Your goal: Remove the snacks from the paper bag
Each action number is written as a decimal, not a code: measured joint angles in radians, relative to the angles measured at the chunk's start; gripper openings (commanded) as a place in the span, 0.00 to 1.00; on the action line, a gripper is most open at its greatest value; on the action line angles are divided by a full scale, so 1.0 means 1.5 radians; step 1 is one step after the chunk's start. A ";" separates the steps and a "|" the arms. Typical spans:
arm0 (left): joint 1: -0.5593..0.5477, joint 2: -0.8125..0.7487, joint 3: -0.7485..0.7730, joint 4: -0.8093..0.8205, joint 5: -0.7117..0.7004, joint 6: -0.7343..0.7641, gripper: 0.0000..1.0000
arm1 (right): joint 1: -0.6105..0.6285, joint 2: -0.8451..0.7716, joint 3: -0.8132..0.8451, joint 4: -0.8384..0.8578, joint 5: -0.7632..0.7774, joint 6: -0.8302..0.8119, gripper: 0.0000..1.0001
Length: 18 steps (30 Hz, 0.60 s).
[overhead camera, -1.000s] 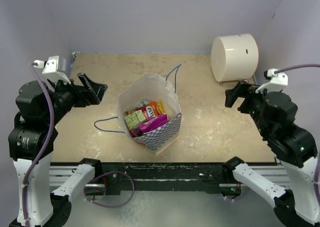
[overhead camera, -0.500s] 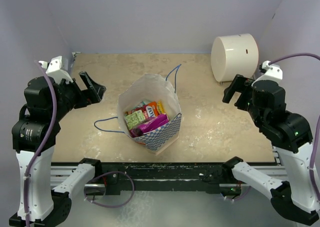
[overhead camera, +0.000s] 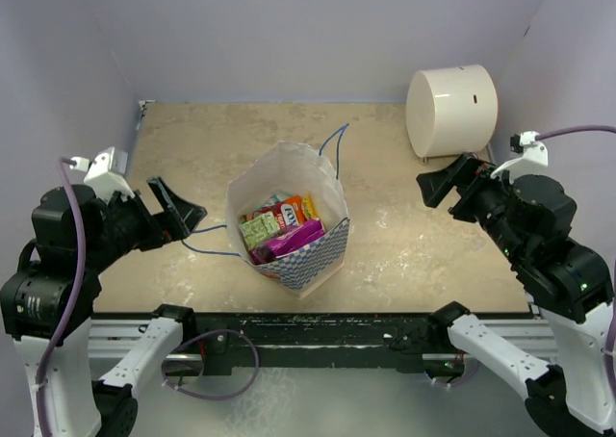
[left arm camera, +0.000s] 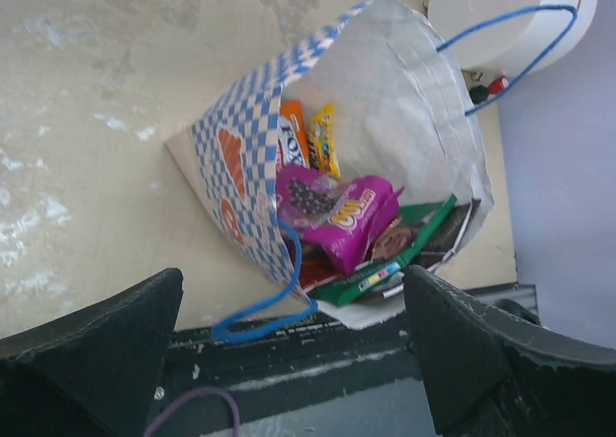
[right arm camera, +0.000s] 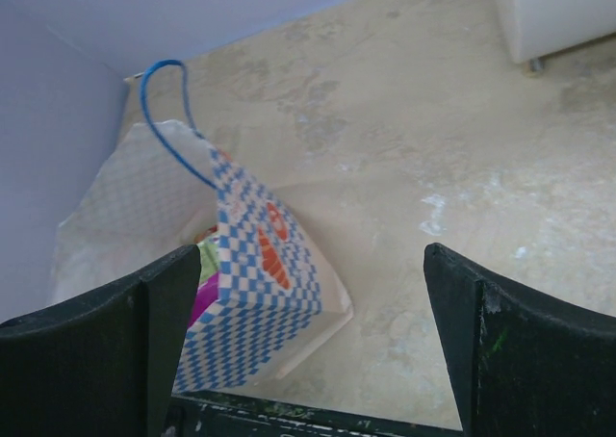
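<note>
The paper bag point(overhead camera: 322, 252) holding snacks point(overhead camera: 284, 230) sits on the worktop point(overhead camera: 414, 254) between the left gripper point(overhead camera: 179, 206) and right gripper point(overhead camera: 441, 179), both with fingers spread.

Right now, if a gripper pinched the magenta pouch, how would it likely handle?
The magenta pouch looks crinkled and glossy, so probably floppy and slightly slippery. It lies atop other packets, so it likely lifts freely.

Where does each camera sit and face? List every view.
Top external: above and behind the robot, looking down on the paper bag; left gripper and right gripper show.
Left wrist: looks into the bag at the snacks; its own fingers frame the bottom.
Right wrist: looks at the bag's checkered side; own fingers show.
Shared: all see the bag.
</note>
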 measured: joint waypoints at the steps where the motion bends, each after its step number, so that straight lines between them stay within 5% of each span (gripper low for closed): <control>1: 0.000 -0.007 -0.001 -0.011 0.006 -0.004 0.99 | 0.000 -0.004 -0.005 0.010 -0.012 0.001 1.00; 11: 0.000 -0.120 -0.159 -0.046 0.112 -0.067 0.99 | 0.000 0.072 -0.042 0.112 -0.171 0.008 1.00; 18: 0.000 -0.200 -0.319 0.059 0.191 -0.098 0.99 | 0.000 0.113 -0.089 0.170 -0.252 0.017 1.00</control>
